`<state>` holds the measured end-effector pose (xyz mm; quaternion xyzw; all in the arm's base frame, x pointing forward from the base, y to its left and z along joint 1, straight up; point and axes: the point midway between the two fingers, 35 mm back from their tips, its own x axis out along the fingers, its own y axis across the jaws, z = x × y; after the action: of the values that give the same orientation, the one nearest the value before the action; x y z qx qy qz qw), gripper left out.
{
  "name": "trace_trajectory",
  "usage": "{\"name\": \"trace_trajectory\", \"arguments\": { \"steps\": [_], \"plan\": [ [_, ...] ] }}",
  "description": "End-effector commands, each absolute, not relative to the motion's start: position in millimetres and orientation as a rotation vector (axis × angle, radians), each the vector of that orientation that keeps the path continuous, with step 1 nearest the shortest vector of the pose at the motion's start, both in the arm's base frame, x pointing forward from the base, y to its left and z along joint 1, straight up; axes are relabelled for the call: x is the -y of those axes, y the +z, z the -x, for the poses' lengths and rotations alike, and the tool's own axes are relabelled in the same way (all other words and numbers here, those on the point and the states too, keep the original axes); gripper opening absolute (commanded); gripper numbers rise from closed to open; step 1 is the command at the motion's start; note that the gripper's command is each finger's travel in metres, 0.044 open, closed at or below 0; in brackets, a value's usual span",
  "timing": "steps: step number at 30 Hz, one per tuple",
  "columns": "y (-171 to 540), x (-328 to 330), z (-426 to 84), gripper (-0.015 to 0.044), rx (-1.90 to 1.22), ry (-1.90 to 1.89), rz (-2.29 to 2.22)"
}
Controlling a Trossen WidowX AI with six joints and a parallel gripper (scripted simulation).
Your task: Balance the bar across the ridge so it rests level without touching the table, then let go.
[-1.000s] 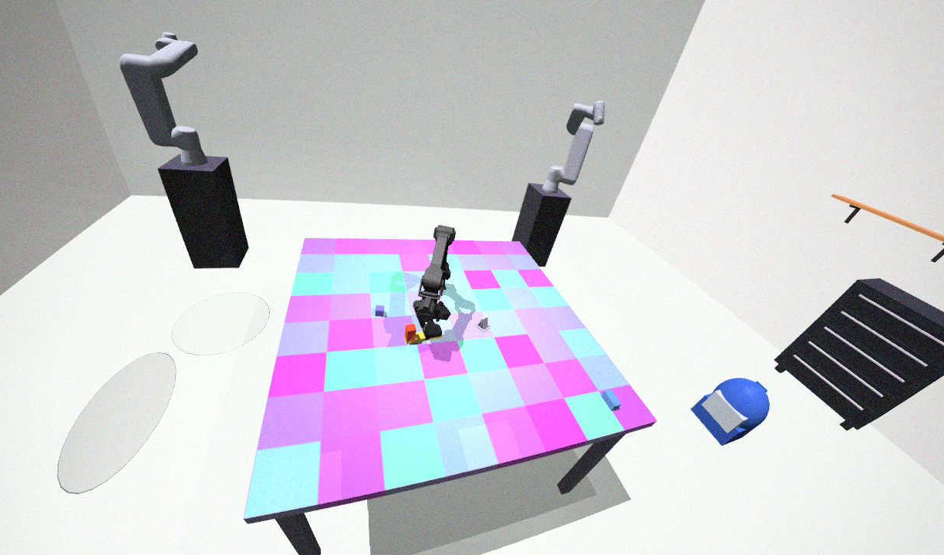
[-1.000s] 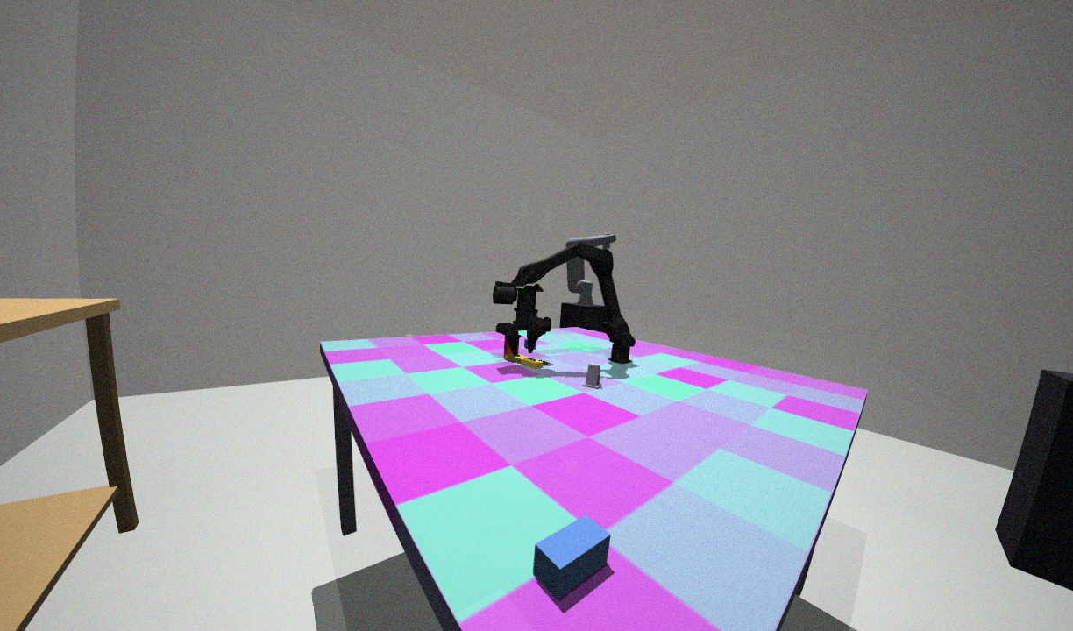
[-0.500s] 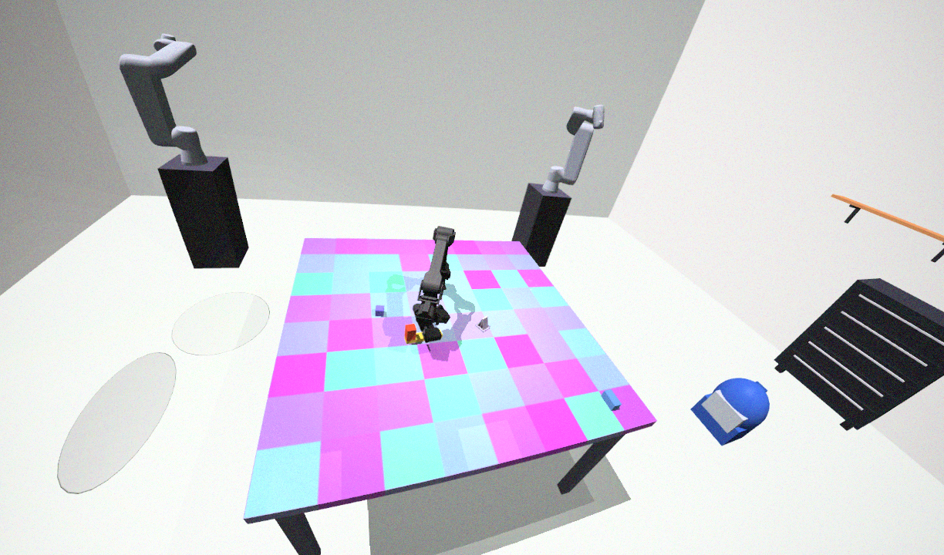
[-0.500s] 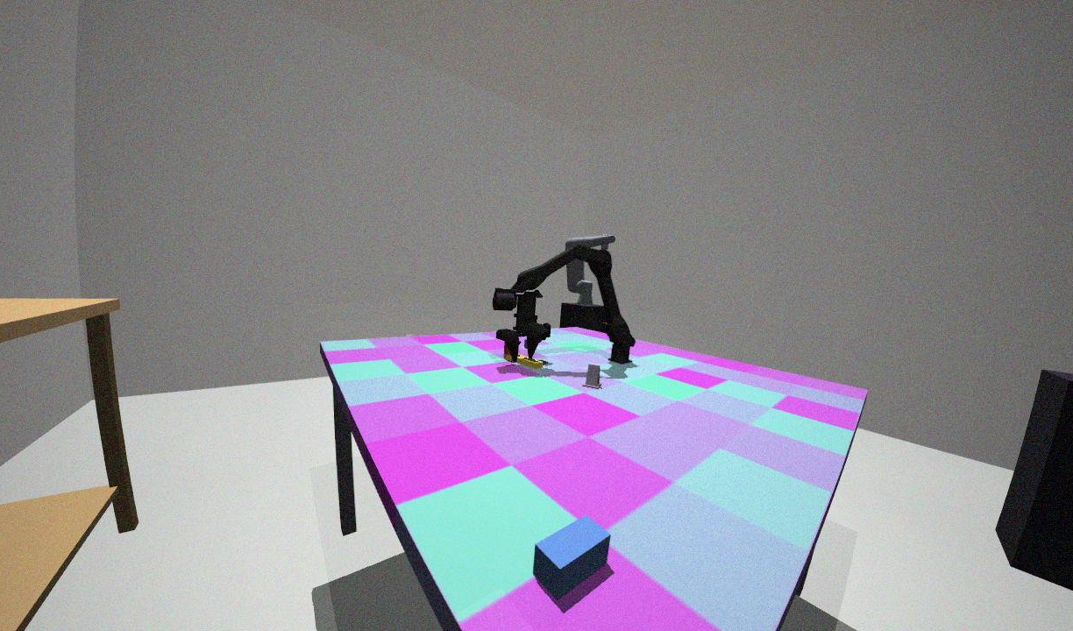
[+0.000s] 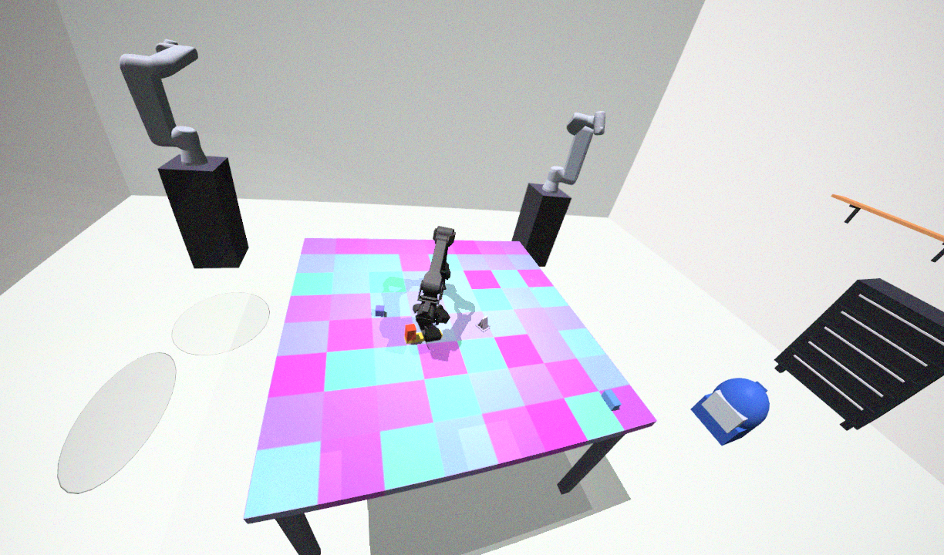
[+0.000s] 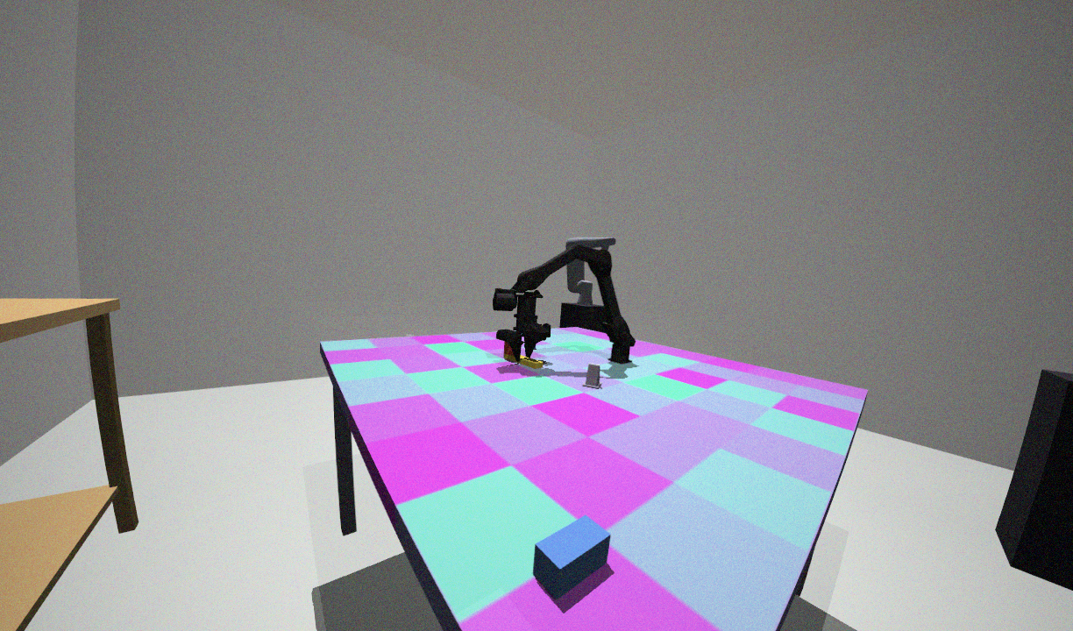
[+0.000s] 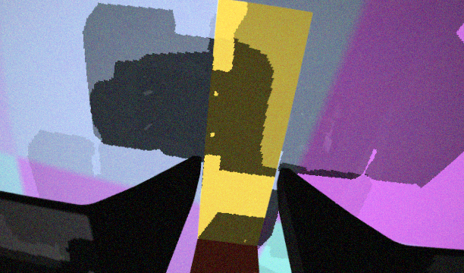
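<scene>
Table (image 5: 351, 428) (image 6: 587, 478) (image 7: 406, 212) lies beneath ridge, arm and bar. The arm (image 5: 436, 265) (image 6: 559, 263) reaches down beside the ridge. Its pincer (image 5: 430, 336) (image 6: 522, 359) (image 7: 239, 170) looks part open, thin gaps showing either side of the bar (image 5: 419, 338) (image 6: 532, 363) (image 7: 251, 152). That bar is beside the ridge, apart from it, long axis running roughly ridgeward and crosswise to the pincer's squeeze; its red end (image 5: 410, 332) (image 6: 508, 351) (image 7: 224, 255) is farthest off. Smallest, the grey ridge (image 5: 484, 321) (image 6: 593, 375) bears nothing. Squeezing inward should come next.

Plain grey walls (rather sombre) (image 6: 289, 195) surround a pale floor (image 5: 254, 455) (image 6: 210, 471).
</scene>
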<state>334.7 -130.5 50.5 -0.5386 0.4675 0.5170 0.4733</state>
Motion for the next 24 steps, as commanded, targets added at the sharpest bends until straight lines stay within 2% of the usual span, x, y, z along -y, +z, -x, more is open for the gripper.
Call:
{"name": "trace_trajectory", "arguments": {
  "steps": [1,7,11,24],
  "plan": [
    [50.5,130.5,-334.7,0.0144,-1.144,1.265,1.318],
    [50.5,130.5,-334.7,0.0104,-1.144,1.265,1.318],
    [56.8,130.8,-335.5,0.0,-1.144,1.265,1.318],
    [89.9,131.5,-337.8,0.0,-1.143,1.267,1.317]
  ]
}}
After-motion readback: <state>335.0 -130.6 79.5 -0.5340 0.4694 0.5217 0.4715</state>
